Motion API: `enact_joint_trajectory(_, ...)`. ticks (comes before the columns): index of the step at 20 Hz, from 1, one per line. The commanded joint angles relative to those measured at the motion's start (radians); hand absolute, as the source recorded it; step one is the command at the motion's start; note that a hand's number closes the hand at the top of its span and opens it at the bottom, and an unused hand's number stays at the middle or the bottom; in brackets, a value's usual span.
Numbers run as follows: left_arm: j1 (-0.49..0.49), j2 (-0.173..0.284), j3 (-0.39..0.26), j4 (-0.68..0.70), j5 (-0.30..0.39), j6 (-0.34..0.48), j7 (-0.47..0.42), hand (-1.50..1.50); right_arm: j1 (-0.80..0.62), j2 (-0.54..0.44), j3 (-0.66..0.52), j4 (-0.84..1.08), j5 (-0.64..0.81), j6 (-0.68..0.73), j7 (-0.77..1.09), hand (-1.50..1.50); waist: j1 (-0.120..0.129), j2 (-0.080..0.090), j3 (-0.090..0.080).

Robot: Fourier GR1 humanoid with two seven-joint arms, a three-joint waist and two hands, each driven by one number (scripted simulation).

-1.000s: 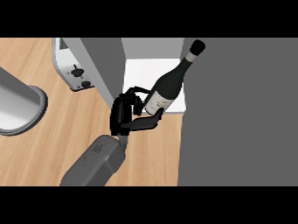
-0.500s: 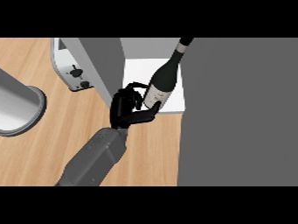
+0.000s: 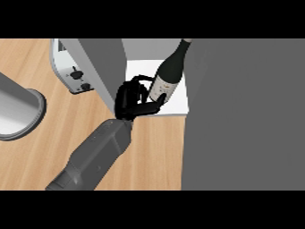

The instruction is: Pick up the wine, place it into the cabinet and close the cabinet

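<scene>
The wine bottle [image 3: 168, 74] is dark with a pale label and tilts with its neck pointing away and to the right. My left hand [image 3: 132, 99] is shut on its lower body, fingers and thumb curled round the label end. The bottle hangs over the white floor [image 3: 175, 106] of the open cabinet, between the cabinet's grey side panel [image 3: 105, 67] and the large grey door [image 3: 254, 116] on the right. The bottle's base is hidden behind my hand. My right hand does not show.
A silver toaster [image 3: 72, 74] sits on the wooden counter [image 3: 56, 134] just left of the cabinet's side panel. A thick grey cylinder [image 3: 6, 105] with a flanged end crosses the left edge. The open door fills the right side of the view.
My left hand has carried the bottle away from me, farther over the cabinet's white floor. The bottle's neck has swung to the left, away from the door.
</scene>
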Motion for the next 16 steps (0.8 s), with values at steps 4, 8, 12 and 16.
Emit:
enact_joint_trajectory(4, -0.064, 0.000, -0.019, 0.063, 0.110, -0.029, -0.031, 1.50, 0.123, 0.040, 0.106, -0.041, 0.064, 0.000, -0.070, -1.50, -0.017, 0.002, 0.000)
enact_joint_trajectory(8, -0.114, 0.000, -0.003, 0.115, 0.090, -0.036, -0.014, 1.50, 0.012, -0.007, -0.016, 0.024, -0.014, 0.010, -0.027, -1.50, 0.000, 0.000, 0.000)
enact_joint_trajectory(12, -0.167, 0.000, -0.009, 0.190, 0.113, -0.023, 0.002, 1.50, -0.001, -0.005, -0.009, 0.043, 0.003, 0.013, -0.044, -1.50, -0.011, 0.004, 0.000)
enact_joint_trajectory(16, -0.188, 0.000, -0.003, 0.251, 0.119, 0.000, 0.023, 1.50, 0.050, 0.008, 0.034, 0.039, 0.035, 0.049, -0.097, -1.50, -0.024, 0.007, 0.000)
